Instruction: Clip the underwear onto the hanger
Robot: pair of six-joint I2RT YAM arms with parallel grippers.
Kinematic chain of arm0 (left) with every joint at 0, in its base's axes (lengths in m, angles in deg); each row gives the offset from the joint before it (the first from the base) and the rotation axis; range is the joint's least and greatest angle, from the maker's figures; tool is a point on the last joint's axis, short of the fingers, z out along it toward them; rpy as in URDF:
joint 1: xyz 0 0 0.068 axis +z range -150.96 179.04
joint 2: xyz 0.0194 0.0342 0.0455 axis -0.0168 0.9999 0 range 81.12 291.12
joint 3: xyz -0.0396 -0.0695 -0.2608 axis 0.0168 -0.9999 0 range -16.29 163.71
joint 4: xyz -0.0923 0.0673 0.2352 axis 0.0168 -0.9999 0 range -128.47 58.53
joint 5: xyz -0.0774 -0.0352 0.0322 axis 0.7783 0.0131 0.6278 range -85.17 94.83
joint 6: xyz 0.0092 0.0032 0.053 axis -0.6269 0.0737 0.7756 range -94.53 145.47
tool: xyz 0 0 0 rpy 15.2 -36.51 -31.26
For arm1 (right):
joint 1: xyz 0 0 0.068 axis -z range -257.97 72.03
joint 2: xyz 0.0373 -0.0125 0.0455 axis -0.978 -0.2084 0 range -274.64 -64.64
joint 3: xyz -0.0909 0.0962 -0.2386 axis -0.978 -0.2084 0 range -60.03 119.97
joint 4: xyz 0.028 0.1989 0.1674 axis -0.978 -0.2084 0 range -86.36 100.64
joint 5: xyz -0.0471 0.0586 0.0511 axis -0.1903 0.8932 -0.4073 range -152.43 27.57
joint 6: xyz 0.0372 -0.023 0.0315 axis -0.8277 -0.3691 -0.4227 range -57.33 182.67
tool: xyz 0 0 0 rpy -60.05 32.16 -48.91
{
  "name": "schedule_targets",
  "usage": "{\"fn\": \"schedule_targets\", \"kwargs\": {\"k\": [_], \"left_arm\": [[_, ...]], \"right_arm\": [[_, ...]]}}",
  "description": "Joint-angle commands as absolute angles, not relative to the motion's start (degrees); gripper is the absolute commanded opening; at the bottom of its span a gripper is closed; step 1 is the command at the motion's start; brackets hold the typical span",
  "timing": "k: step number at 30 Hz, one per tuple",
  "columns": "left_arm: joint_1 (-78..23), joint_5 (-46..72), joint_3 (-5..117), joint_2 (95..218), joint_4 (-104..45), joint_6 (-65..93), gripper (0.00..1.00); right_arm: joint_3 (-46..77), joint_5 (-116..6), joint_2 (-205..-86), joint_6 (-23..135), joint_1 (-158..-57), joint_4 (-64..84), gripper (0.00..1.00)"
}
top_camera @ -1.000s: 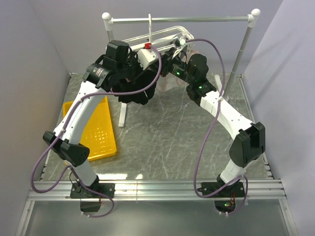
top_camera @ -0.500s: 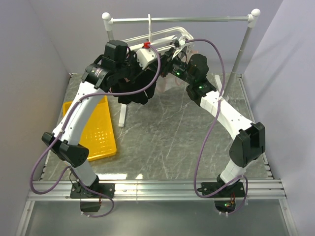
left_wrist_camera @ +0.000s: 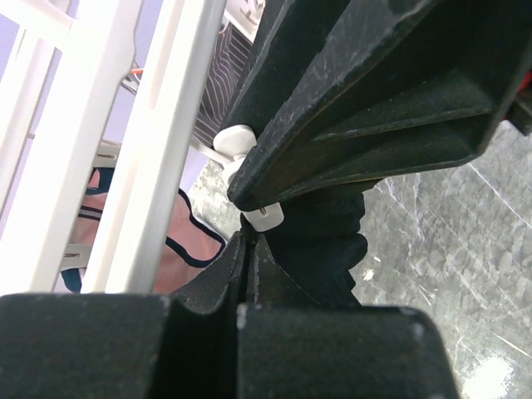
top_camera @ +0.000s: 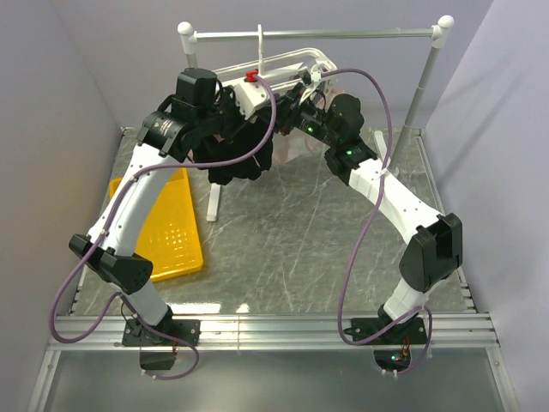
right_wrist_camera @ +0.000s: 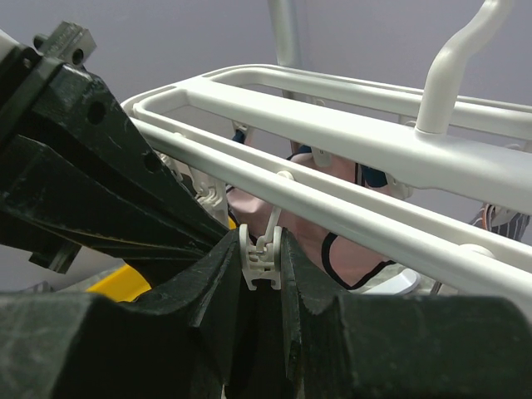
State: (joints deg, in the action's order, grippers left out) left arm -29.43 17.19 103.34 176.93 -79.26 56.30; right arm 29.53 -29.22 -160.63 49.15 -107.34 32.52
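Note:
The white hanger hangs from the rail, and its parallel bars cross the right wrist view. My right gripper is shut on one dangling white clip, squeezing it from both sides. That same clip shows in the left wrist view under the right gripper's fingers. Just below it is the black underwear, with my left gripper shut on it. From above, the underwear hangs bunched under the rack between both wrists.
A pale pink dark-trimmed underwear and a grey striped garment hang on the rack. The grey metal rail stand spans the back. A yellow basket lies on the table at the left.
My left arm has shifted slightly left and raised its wrist toward the rack, carrying the black underwear with it. The right arm has not moved and both grips are unchanged.

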Motion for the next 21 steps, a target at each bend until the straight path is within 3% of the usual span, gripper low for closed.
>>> {"fn": "schedule_targets", "kwargs": {"k": [1,12,13,16,21], "left_arm": [[-29.2,19.4,104.4,173.3,-75.5,56.1,0.00],[-29.1,20.3,103.7,172.3,-74.8,56.5,0.00],[-29.1,20.4,103.7,172.3,-74.9,56.5,0.00],[-29.1,20.8,103.8,172.4,-75.1,56.5,0.00],[-29.1,20.8,103.9,172.7,-75.2,56.4,0.00]], "right_arm": [[27.7,-24.5,-159.6,50.5,-108.2,28.3,0.00],[27.8,-24.0,-159.5,51.1,-108.2,27.9,0.01],[27.9,-24.0,-159.7,51.0,-108.1,27.9,0.10],[27.9,-23.8,-159.7,50.6,-108.2,27.9,0.21],[28.1,-23.8,-159.7,50.2,-108.1,28.2,0.29]]}}
